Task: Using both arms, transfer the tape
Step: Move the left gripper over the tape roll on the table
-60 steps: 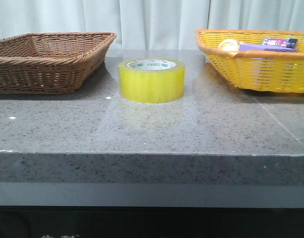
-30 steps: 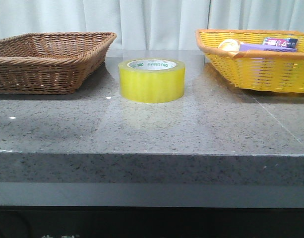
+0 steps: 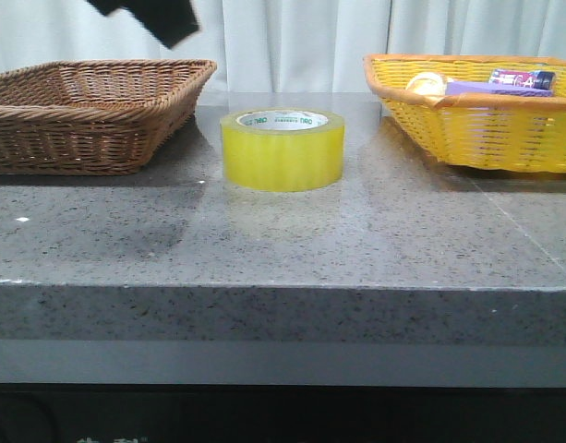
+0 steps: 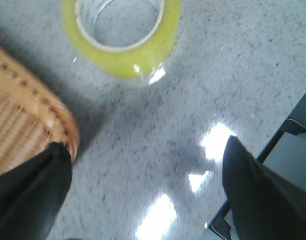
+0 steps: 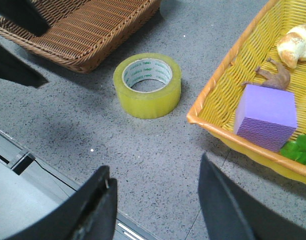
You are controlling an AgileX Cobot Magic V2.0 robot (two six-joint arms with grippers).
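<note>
tape (image 3: 283, 149) sits flat on counter (image 3: 283, 240), centre, between the two baskets. Left basket (image 3: 89, 113) to its left, right basket (image 3: 476, 111) to its right, neither touching it. Box (image 5: 265, 117) and bread roll (image 5: 298, 44) lie in right basket. Left arm (image 3: 153, 17) above left basket's inner corner.

This looks like a robot test setup in a lab. A speckled grey stone bench (image 3: 292, 249) stands before a plain pale curtain (image 3: 292, 41). Staged props sit on it: a brown wicker basket (image 3: 89, 115) and a yellow basket (image 3: 476, 120) holding a purple block (image 5: 266, 117), toy bread (image 5: 298, 44) and leaves (image 5: 300, 149).
</note>
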